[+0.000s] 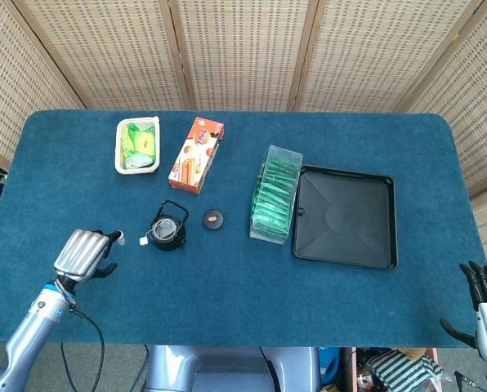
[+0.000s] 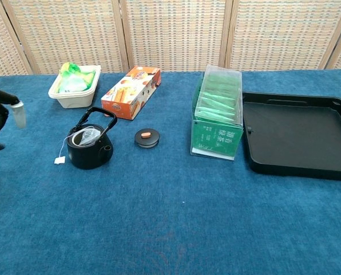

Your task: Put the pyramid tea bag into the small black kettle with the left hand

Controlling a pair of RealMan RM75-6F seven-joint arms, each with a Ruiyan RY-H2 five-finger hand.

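Sitting in small black kettle (image 2: 89,149), pyramid tea bag (image 2: 89,136), tag (image 2: 59,160) trailing left

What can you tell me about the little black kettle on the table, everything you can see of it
The small black kettle is squat and round, dark and matte like cast iron. It stands upright on the blue table, lid off, its thin hoop handle raised and leaning toward the back. The pyramid tea bag sits in its open mouth, and its string hangs over the rim to a small white tag on the cloth beside it. No hand touches it.
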